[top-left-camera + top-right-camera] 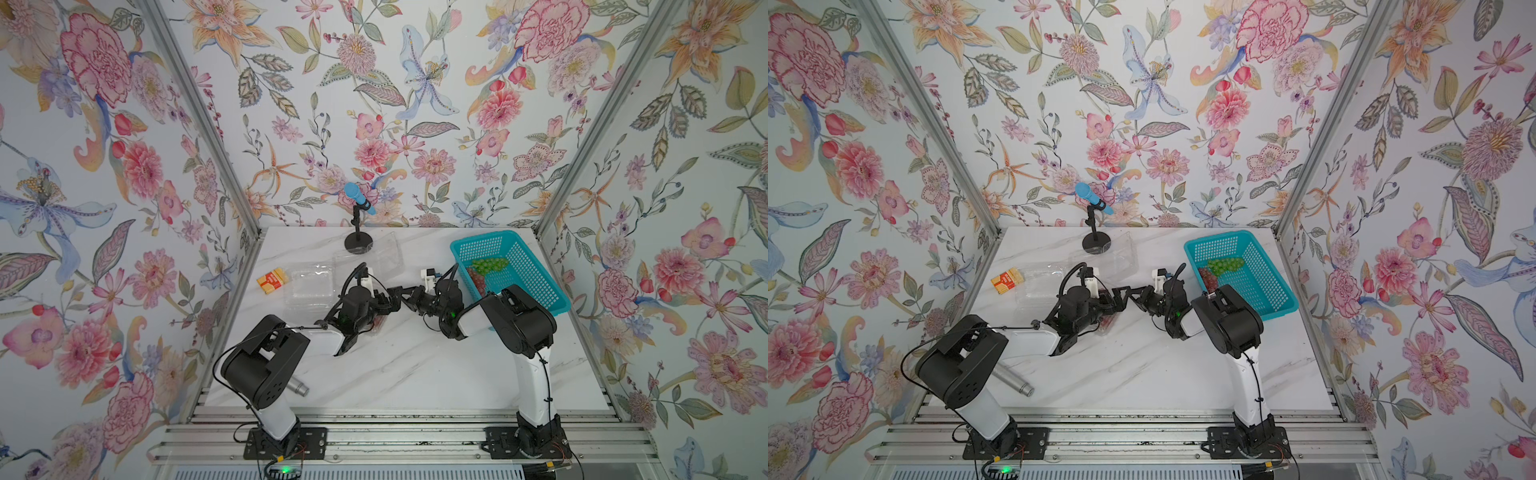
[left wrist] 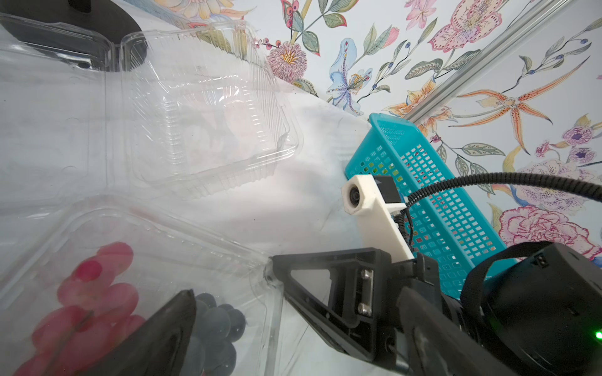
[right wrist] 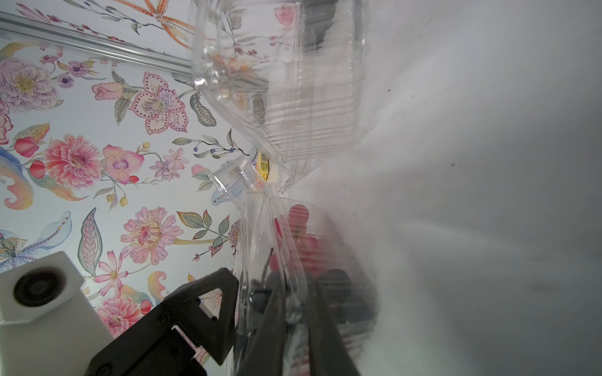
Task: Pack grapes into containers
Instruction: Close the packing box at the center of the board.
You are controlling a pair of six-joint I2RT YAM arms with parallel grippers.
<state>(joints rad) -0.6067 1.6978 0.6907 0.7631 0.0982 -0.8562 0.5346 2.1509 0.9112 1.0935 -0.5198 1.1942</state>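
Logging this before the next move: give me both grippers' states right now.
Left gripper: open, gripping nothing.
Right gripper: shut on the edge of the clear clamshell.

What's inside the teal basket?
A green bunch and a red bunch, side by side. The right arm covers the near corner of the basket, so anything there is hidden.

Bright, even, soft light with only faint shadows on my worktop point(image 1: 395, 374), both top views bend at the edges, and my wrist views go hazy through the clear container point(image 2: 182, 234), my near fingers point(image 2: 156, 338) blurred.
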